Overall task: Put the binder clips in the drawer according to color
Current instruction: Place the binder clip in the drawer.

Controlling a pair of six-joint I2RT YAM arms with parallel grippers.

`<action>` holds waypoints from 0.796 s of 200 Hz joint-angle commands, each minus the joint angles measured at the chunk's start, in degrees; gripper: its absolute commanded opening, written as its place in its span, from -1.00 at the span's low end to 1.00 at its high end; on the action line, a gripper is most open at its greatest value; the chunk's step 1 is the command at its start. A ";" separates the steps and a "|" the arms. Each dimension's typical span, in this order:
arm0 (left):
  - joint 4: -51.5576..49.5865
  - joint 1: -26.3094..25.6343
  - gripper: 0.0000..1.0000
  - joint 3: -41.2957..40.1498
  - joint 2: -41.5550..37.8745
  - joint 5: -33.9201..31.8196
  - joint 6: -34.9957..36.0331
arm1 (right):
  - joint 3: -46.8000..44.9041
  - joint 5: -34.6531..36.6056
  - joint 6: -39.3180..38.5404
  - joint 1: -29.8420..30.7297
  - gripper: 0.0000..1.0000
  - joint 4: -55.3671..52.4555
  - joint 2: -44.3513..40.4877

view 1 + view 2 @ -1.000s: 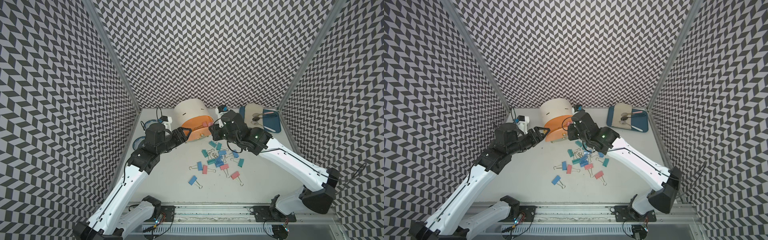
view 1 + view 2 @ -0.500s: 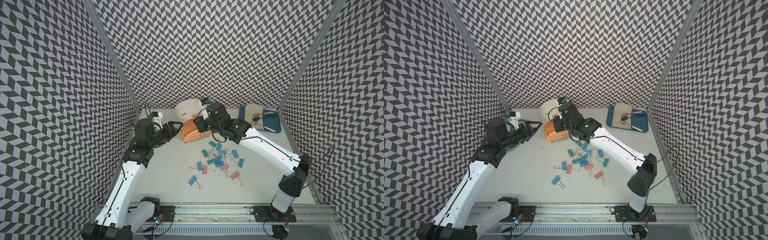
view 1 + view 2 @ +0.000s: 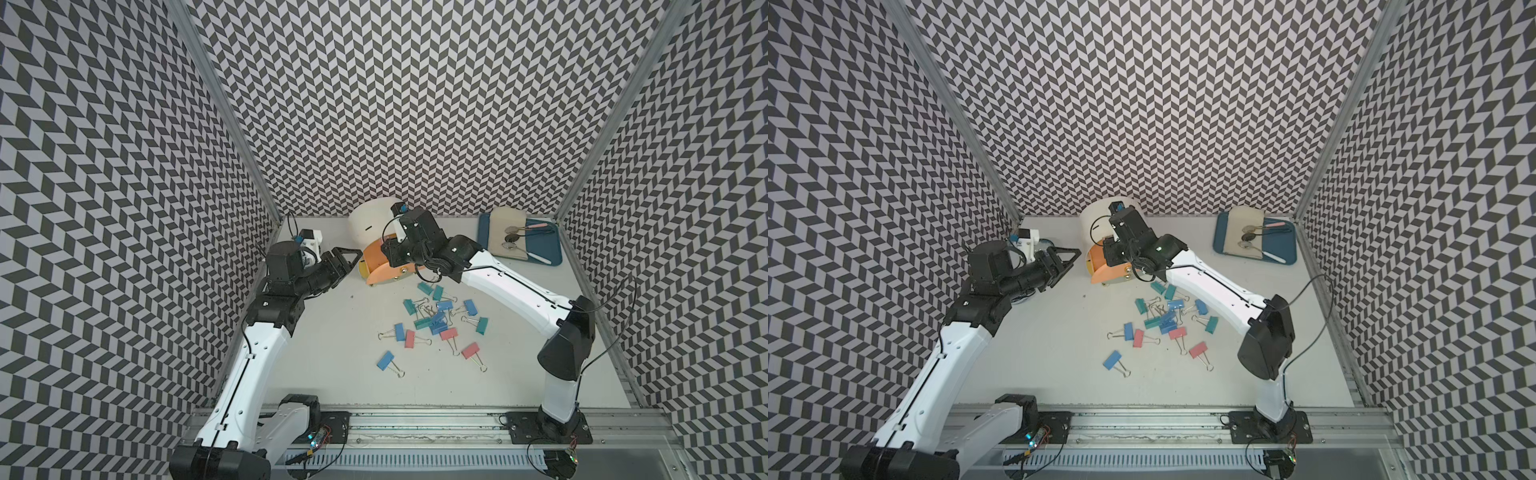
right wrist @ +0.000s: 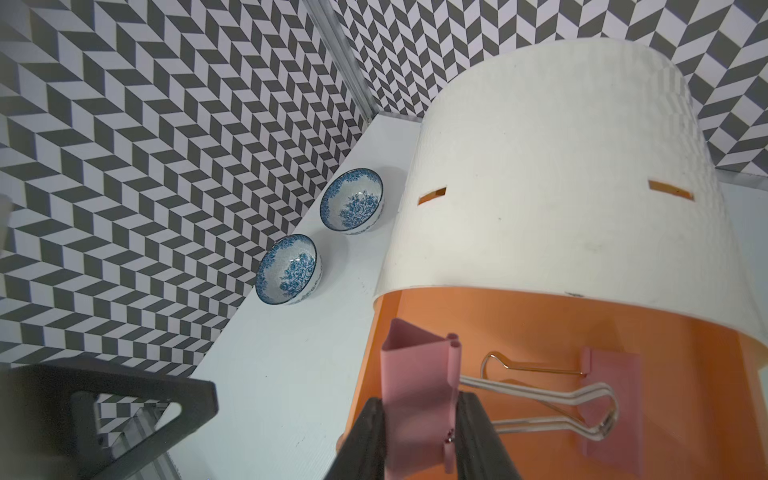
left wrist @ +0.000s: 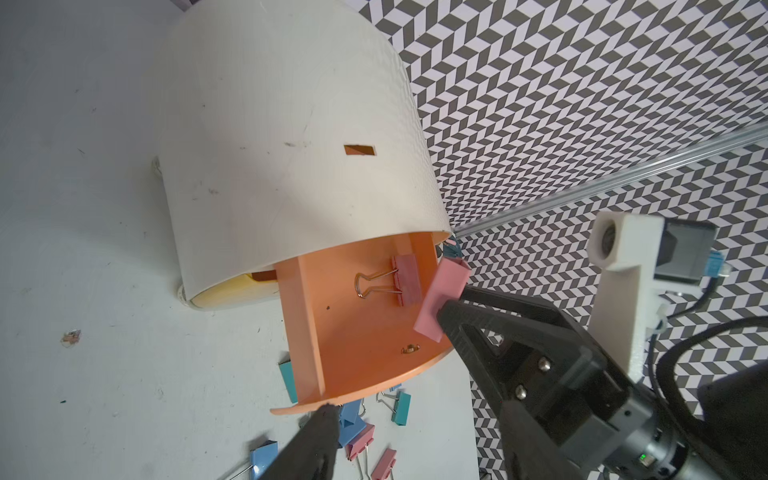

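The drawer cabinet (image 3: 370, 220) is cream, and its salmon top drawer (image 3: 382, 266) is pulled open. One pink binder clip (image 4: 611, 399) lies inside it. My right gripper (image 4: 419, 399) hangs over the open drawer, shut on a second pink binder clip (image 4: 415, 374), which also shows in the left wrist view (image 5: 442, 299). My left gripper (image 3: 348, 262) stands open just left of the drawer front and holds nothing. Several pink, blue and teal binder clips (image 3: 436, 316) lie scattered on the table in front of the cabinet, seen in both top views (image 3: 1167, 320).
A blue tray (image 3: 544, 245) with a cloth and spoons sits at the back right. Two blue-patterned bowls (image 4: 359, 201) (image 4: 289, 270) stand by the left wall, behind my left arm. The yellow drawer (image 5: 249, 291) shows slightly under the salmon one.
My left gripper has drawn back to the left, off the drawer front. My right gripper has moved left from the right end of the open drawer to farther over it, carrying the pink clip.
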 commanded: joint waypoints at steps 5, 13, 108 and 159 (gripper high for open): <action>1.88 0.32 0.31 -0.42 -0.72 0.98 0.92 | 1.16 -0.37 -0.63 -0.42 -0.27 3.67 -0.16; 1.97 0.38 0.31 -0.43 -0.67 0.99 0.86 | 1.07 -0.31 -0.69 -0.42 -0.19 3.84 -0.29; 0.63 0.38 0.31 0.93 -0.66 0.40 1.58 | 0.36 0.83 -1.73 -1.92 0.16 4.28 -4.89; -1.06 0.30 0.31 -2.00 -3.12 -0.66 2.34 | -11.02 5.93 -1.44 -2.69 0.15 7.45 -14.28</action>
